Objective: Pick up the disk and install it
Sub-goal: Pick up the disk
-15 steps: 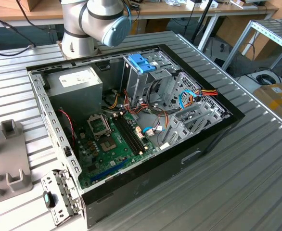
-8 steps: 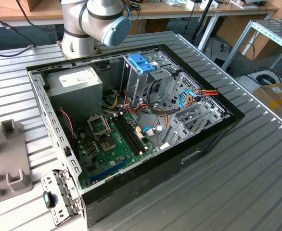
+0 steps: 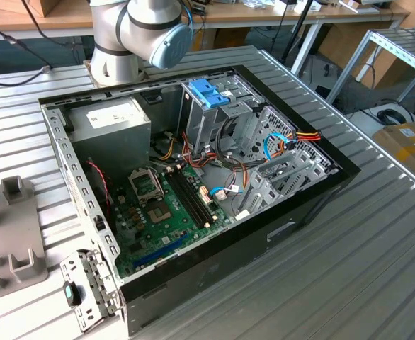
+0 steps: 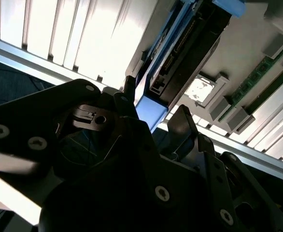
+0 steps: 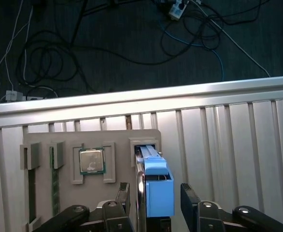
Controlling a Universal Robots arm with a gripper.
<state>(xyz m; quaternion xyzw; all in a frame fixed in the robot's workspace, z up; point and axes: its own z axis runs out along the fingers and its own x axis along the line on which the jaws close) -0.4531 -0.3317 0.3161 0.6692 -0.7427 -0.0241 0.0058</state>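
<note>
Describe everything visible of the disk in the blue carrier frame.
The disk is a slim rectangular drive with a silver-grey metal edge and a dark body, clipped into a blue plastic carrier frame. It stands on edge in a slot of the flat grey holder tray, beside a square silver chip. The black pincer straddles it, jaws open, with a gap on each side.
</note>
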